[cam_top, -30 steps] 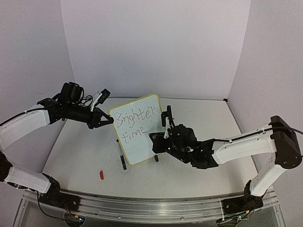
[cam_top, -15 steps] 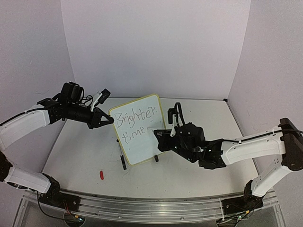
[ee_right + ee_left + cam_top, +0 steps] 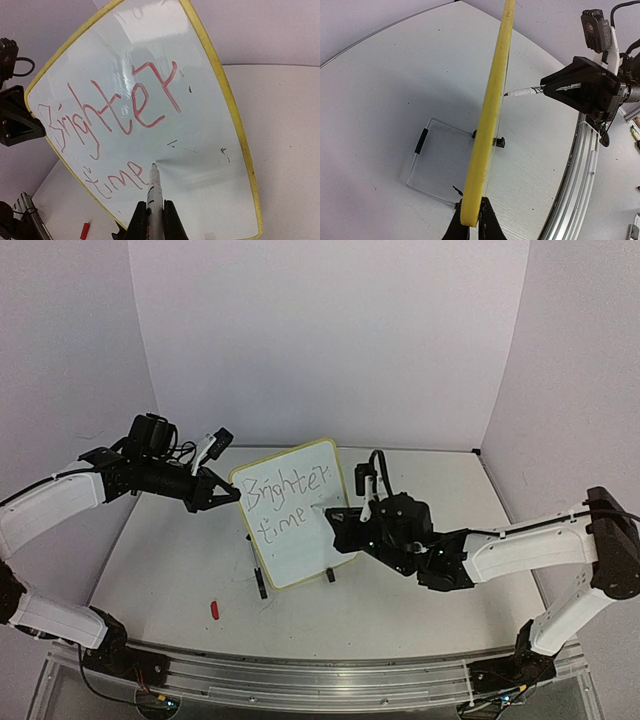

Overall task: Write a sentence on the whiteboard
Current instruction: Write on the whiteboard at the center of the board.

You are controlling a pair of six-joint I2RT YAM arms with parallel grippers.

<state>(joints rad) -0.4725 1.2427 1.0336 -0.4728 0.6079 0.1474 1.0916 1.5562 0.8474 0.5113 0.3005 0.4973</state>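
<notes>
While left fingers (image 3: 451,232) pinch the whiteboard (image 3: 492,100) rim, right fingers (image 3: 137,222) grip a marker (image 3: 155,192) facing lettering (image 3: 142,107).

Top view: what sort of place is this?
Probably a robotics test booth: plain walls enclose a white table, the left arm and right arm are mounted by a metal rail at its near edge, and one holds a marker to a small whiteboard.

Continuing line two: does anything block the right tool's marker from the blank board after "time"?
Nothing visible. The marker tip sits at the whiteboard just after "time"; beyond lie only tiny stray marks. The left tool clamps the opposite edge, clear of it.
</notes>
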